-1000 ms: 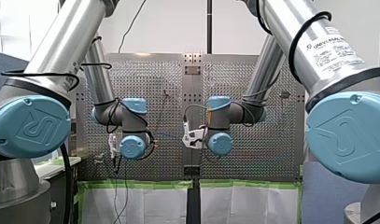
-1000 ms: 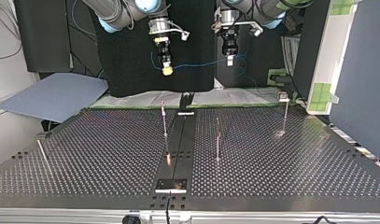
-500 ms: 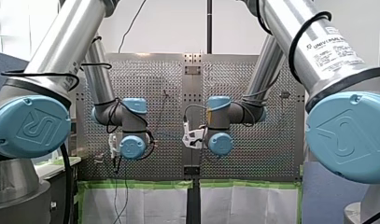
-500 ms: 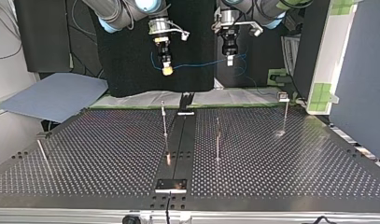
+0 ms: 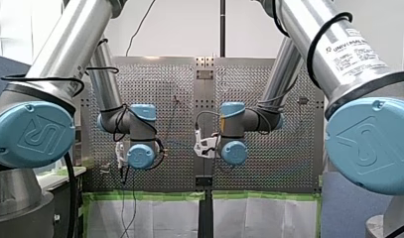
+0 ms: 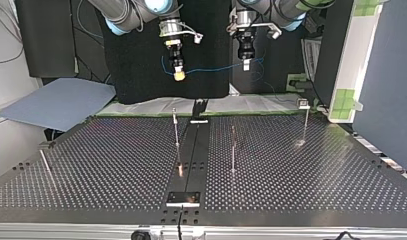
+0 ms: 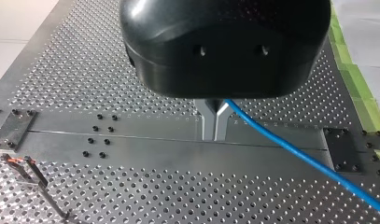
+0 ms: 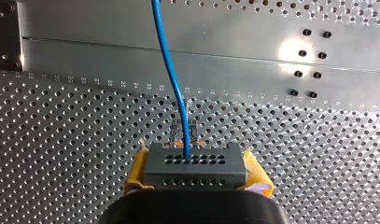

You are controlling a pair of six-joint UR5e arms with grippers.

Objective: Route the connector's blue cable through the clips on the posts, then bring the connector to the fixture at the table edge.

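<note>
"Between the yellow pads [image 8: 138,171] of my right gripper [image 8: 195,181], what sits?"
"The grey connector [image 8: 194,163], clamped tight. Its blue cable [image 8: 171,74] runs ahead over the perforated table [image 8: 85,116]."
"And my left gripper [image 7: 214,133]?"
"Metal fingers [image 7: 206,121] pinched together on that cable, high beyond the posts [image 6: 233,150]."

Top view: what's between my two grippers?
Only the blue cable, strung in mid-air from the connector in my right gripper to my left gripper, per the top view.

Front view looks from behind the arms [image 5: 55,64], top view faces them across the desk [image 6: 291,175]; wrist views sit close above it.
</note>
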